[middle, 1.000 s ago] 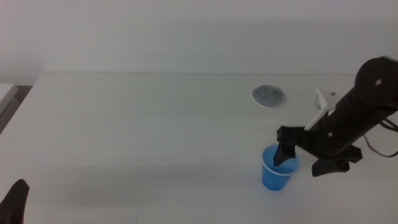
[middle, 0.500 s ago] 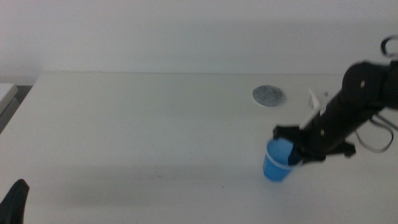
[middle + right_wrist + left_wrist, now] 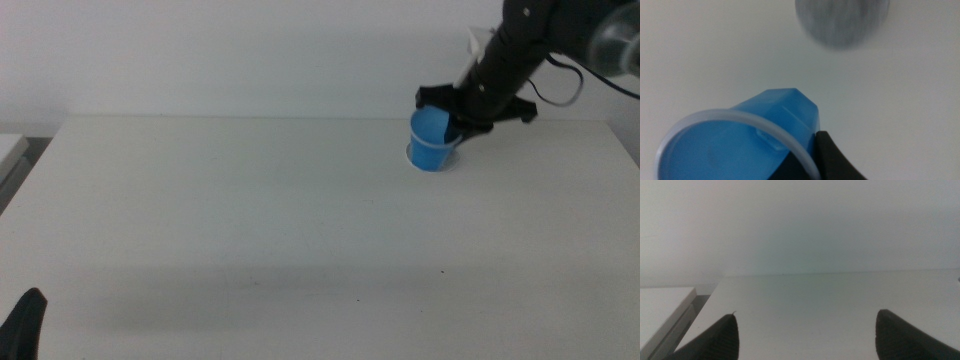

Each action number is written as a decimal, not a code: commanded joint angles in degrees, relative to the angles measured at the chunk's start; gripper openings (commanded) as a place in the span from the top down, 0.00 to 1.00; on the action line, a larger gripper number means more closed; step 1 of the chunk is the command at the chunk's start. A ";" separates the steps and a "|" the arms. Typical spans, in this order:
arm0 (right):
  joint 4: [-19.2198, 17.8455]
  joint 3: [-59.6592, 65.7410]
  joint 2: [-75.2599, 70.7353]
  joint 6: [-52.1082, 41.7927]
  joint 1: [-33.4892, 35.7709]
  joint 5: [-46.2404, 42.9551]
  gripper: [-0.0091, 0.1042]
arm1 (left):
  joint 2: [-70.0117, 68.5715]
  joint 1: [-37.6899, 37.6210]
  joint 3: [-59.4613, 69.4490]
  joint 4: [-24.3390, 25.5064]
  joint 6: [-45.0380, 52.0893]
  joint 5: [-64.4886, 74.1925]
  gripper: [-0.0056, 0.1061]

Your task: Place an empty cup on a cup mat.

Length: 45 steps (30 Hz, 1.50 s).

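I am carrying the cup [image 3: 431, 139] in my right gripper [image 3: 455, 122], and in the last second it has gone from the near right part of the table [image 3: 250, 220], where it was standing when I closed on it, up and across to the far right. In the middle view it is now hanging tilted right in front of the cup mat [image 3: 453, 164], hiding nearly all of the disc; only a pale sliver is peeking out beside the cup's base. My right wrist view is showing the gap more honestly: the cup [image 3: 745, 142] is pinched at its rim [image 3: 715, 130] by my jaws, its wall dented where they are biting, and the cup mat [image 3: 842, 22] is lying on the table beyond it, blurred and apart from the cup. So I am judging that the cup is off the table and not yet over the disc's centre, let alone seated on it.

That means the transport is nearly over, and what is coming is lining the base up over the disc, levelling the cup, and lowering it before I let go.

My left gripper [image 3: 805, 335] is waiting at the near left corner, jaws spread wide and holding nothing.
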 commanded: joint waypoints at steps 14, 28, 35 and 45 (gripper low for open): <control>0.24 -32.11 21.21 -0.04 -5.81 5.73 0.94 | -0.21 -0.06 -0.02 -0.13 -0.16 -0.74 0.11; 1.80 -32.11 25.25 0.35 -6.88 5.73 0.93 | -0.21 -0.06 -0.02 -0.13 -0.16 -0.74 0.11; 1.54 -32.30 25.65 0.35 -6.88 5.73 0.81 | -0.21 -0.06 -0.02 -0.13 -0.16 -0.74 0.11; 1.02 -32.36 23.89 -0.90 -6.88 5.73 0.38 | -0.21 -0.06 -0.02 -0.13 -0.16 -0.74 0.11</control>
